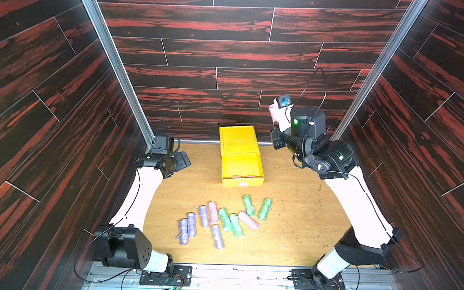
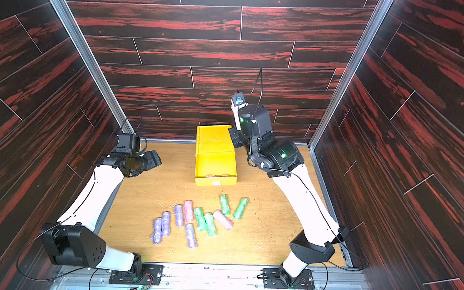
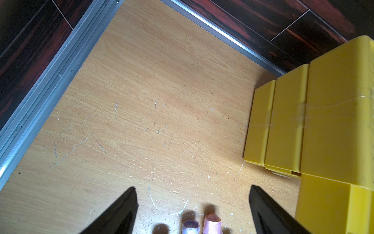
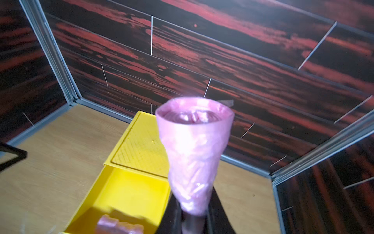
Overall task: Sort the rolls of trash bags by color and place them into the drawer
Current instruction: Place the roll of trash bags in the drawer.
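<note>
Roughly a quarter in, by my read.

Both top views: right gripper [image 1: 276, 118] is raised high and clamped on a pink roll [image 1: 272, 109]. The yellow drawer cabinet [image 1: 237, 140] stands below it and just to its side. The top drawer [image 1: 242, 164] is pulled out, with a stowed pink roll [image 1: 242, 176] against its front wall. Left gripper [image 1: 183, 160] hangs released and empty, with the loose pile well apart from it. Ten rolls lie on the table [image 1: 289, 232], far below the right gripper: four purple rolls [image 1: 191, 225], four green rolls [image 1: 236, 225] and two pink rolls [image 1: 248, 220]. So pink looks partly stowed with one in transit. Green and purple look untouched, and no lower drawer shows as open.

Left wrist: fingers [image 3: 129, 210] are spread wide over bare table. Only the end faces of one purple and one pink roll show between them, close under the tool. This view adds the cabinet's side face, with what looks like clear tape across it, which the top views don't show.

Right wrist: this is the only view of the grip itself. The roll is pinched at its near end and sticks straight out ahead of the tool. The open drawer is below and ahead. Its pink contents show bigger here, but I can't tell whether that is one roll or two.
</note>
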Available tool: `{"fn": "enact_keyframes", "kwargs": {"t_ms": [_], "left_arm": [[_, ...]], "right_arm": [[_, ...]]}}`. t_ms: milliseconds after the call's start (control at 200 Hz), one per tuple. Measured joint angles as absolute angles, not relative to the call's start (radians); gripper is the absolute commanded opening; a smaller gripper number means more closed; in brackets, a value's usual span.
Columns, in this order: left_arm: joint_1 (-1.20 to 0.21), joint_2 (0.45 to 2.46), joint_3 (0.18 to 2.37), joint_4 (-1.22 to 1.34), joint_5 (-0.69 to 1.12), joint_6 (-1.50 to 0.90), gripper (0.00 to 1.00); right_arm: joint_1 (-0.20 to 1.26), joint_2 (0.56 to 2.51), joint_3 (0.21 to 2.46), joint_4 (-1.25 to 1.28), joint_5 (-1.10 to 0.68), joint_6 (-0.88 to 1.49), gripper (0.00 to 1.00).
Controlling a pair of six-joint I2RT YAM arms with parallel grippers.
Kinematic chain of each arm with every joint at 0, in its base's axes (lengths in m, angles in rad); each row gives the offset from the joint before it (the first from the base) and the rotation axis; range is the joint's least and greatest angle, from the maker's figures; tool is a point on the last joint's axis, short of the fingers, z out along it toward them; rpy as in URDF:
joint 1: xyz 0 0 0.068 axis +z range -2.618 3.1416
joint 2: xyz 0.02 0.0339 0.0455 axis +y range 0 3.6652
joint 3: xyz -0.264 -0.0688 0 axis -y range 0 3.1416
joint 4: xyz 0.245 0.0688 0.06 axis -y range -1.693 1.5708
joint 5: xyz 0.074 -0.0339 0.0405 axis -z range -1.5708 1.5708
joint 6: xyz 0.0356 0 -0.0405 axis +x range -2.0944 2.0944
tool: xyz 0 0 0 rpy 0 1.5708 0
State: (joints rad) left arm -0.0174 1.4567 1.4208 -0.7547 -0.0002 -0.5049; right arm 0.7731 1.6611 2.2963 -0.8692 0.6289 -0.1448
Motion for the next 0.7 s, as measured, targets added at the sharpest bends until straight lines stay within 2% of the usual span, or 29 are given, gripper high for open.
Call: {"fn": "enact_keyframes", "kwargs": {"t_ms": [175, 481, 696], "left_arm": [[-0.012, 1.457, 1.421, -0.755, 0.007, -0.505, 0.90], [-0.006, 1.457, 1.421, -0.754, 0.015, -0.505, 0.90], [-0.002, 1.457, 1.421, -0.754, 0.020, -0.505, 0.90]], "right_arm": [[0.814, 1.664, 2.211, -0.778, 0.620, -0.393, 0.03], [0.839, 1.750, 2.074, -0.721, 0.706, -0.795, 0.10], [0.839, 1.810, 2.027, -0.756, 0.665, -0.986, 0.11]]}}
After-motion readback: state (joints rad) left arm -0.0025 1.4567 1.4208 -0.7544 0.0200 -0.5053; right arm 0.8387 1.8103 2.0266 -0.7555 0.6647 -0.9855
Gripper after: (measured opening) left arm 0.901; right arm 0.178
